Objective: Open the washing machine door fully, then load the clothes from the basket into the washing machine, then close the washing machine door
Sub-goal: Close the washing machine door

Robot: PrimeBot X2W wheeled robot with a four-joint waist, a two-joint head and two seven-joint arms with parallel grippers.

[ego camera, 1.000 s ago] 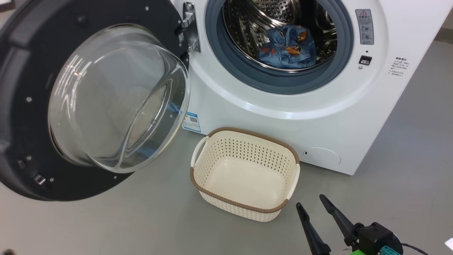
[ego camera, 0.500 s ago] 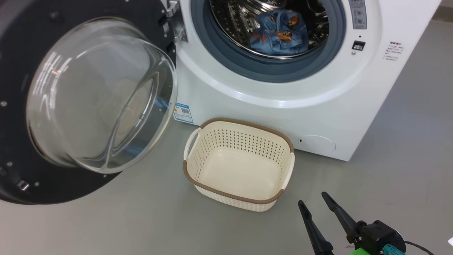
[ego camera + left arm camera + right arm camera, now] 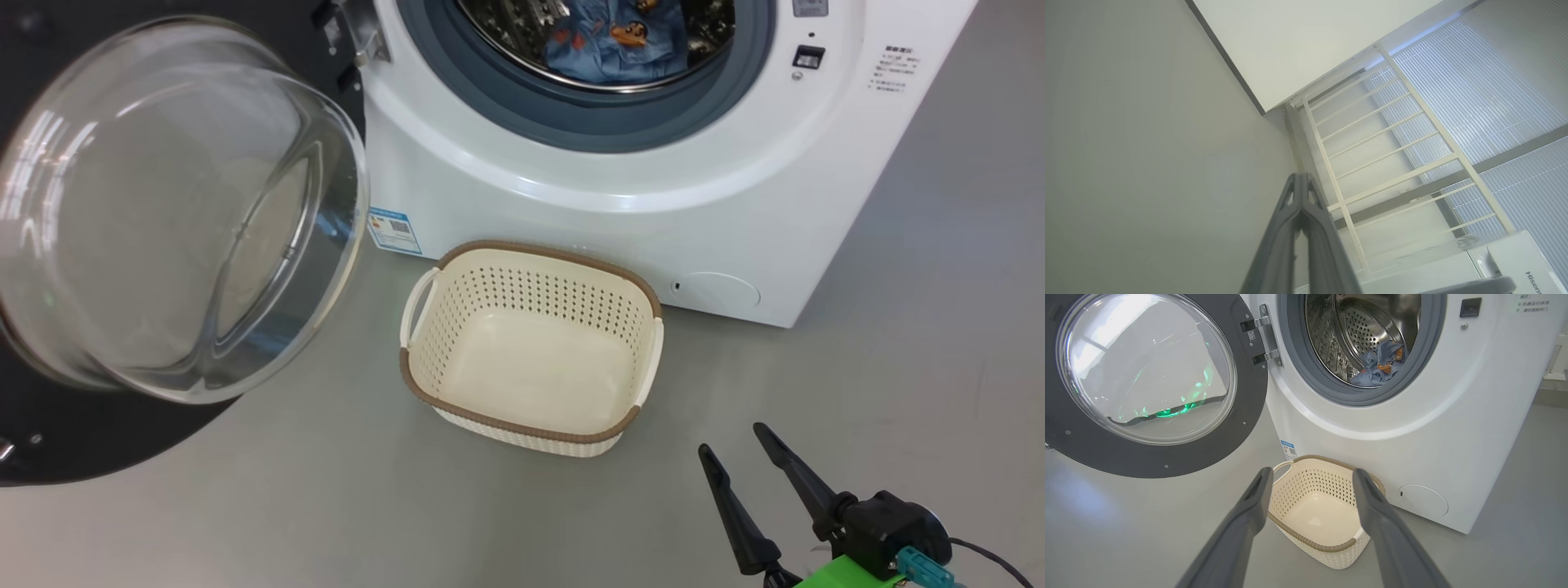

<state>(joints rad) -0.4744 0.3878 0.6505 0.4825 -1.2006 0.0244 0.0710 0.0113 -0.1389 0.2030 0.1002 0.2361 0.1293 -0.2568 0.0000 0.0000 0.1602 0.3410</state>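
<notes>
The washing machine (image 3: pixel 620 204) stands with its door (image 3: pixel 163 212) swung wide open to the left, glass bowl bulging outward. Light blue clothes (image 3: pixel 612 41) with orange figures lie inside the steel drum (image 3: pixel 1367 330); from the right wrist the clothes (image 3: pixel 1380 363) sit at the drum's bottom. The cream basket (image 3: pixel 531 347) rests on the floor before the machine, nothing inside it. My right gripper (image 3: pixel 735 437) is open at the lower right, a short way from the basket (image 3: pixel 1318 514), holding nothing. My left gripper (image 3: pixel 1300 179) is shut, fingertips together, pointing across the floor toward a wall and rack.
Grey floor (image 3: pixel 898 343) spreads around the machine and basket. The open door (image 3: pixel 1147 384) takes up the space on the left. A white rack with bars (image 3: pixel 1384 155) and ribbed window panels show in the left wrist view, above a white appliance top (image 3: pixel 1515 261).
The head camera has shifted, so the machine, door and basket slide up and left in the picture. The right gripper keeps its open pose at the lower right.
</notes>
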